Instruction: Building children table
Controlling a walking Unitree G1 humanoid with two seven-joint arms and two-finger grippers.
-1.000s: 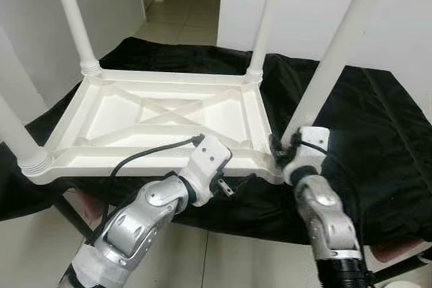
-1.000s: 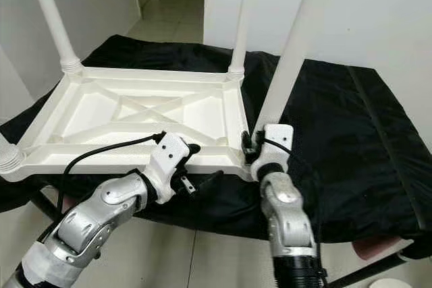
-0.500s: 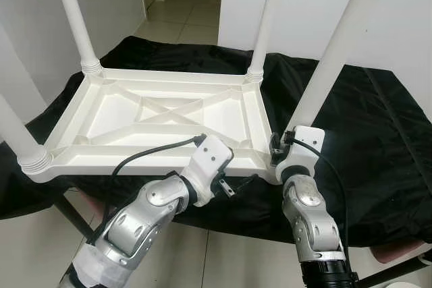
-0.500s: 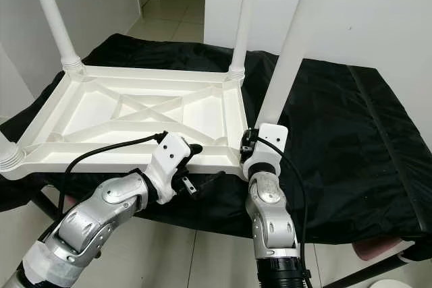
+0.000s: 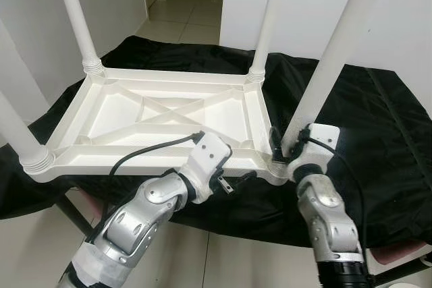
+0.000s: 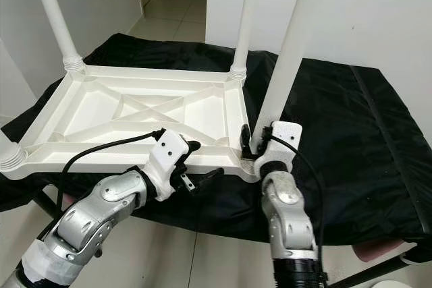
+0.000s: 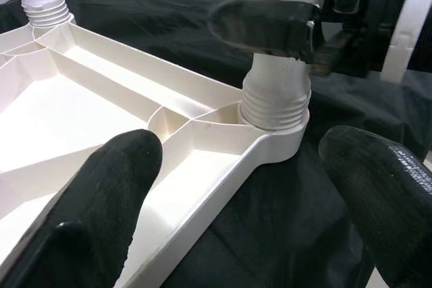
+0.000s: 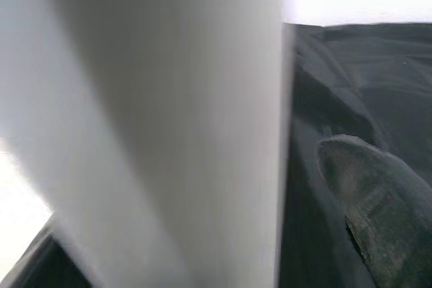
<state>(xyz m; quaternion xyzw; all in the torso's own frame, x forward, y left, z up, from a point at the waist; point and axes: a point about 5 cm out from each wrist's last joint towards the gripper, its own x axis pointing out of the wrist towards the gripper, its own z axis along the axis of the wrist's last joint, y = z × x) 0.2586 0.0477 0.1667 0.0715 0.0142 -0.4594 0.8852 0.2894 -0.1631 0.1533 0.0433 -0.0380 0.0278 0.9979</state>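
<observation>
The right gripper has risen, open around the near-right white plastic leg; left gripper released. Light, rigid, slippery: grasp near the socket.

You have one white plastic table top, lying upside down on one black cloth. You can count four white legs standing up from its corners, and two grippers: left gripper, right gripper.
</observation>
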